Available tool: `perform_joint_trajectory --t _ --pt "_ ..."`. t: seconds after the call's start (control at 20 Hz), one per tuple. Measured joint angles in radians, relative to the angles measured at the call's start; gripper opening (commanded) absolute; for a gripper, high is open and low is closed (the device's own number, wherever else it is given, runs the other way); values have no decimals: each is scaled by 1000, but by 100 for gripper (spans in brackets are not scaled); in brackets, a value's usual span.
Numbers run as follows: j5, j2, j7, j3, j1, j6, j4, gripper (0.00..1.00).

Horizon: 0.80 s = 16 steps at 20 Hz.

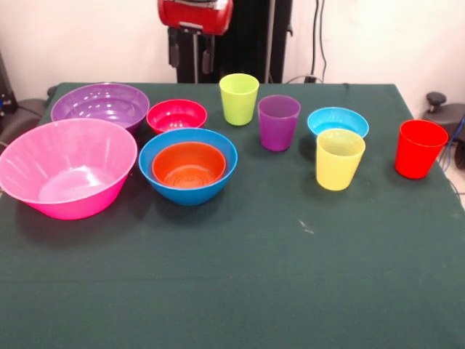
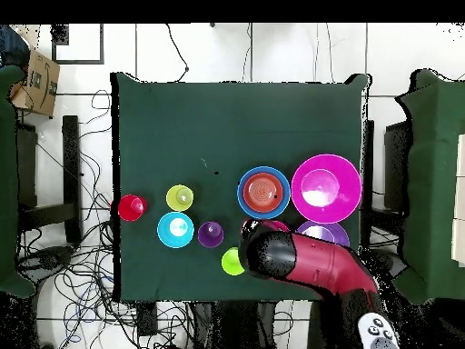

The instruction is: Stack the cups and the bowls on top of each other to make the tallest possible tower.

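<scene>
Table (image 1: 240,291), dark green cloth: ten pieces stood on it, all upright, mouths up.

Bowls, six. The very large pink bowl (image 1: 65,177) sat at the front view's left, nearest that camera. The large purple bowl (image 1: 100,105) sat behind it, the two rims close or touching. The small red bowl (image 1: 176,115) lay just beside the purple one, toward the centre. The medium blue bowl (image 1: 188,174) stood in front of the red one, with the orange bowl (image 1: 189,164) nested inside it; that pair was the only stacking done. The light blue bowl (image 1: 338,121) sat apart, right of centre.

Cups, four, each standing alone. The lime green cup (image 1: 239,99) stood toward the table's far edge. The translucent purple cup (image 1: 278,122) stood just right of it and a little nearer the camera. The yellow cup (image 1: 340,159) stood directly in front of the light blue bowl, overlapping it in that view. The red cup (image 1: 419,148) stood well apart, near the right edge.

My gripper (image 1: 190,54) hung above the table's far side, over the gap between the red bowl and the lime green cup, two dark fingers (image 1: 174,49) pointing down with a visible gap between them, holding nothing. From overhead, my arm (image 2: 309,259) covered the red bowl and part of the purple one.
</scene>
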Motion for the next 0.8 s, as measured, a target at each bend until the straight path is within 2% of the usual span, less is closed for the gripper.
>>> perform_joint_trajectory --t 0.35,0.8 --pt "-80 30 0 9 -61 -4 14 100" --pt "-122 112 0 12 -45 -101 14 100"
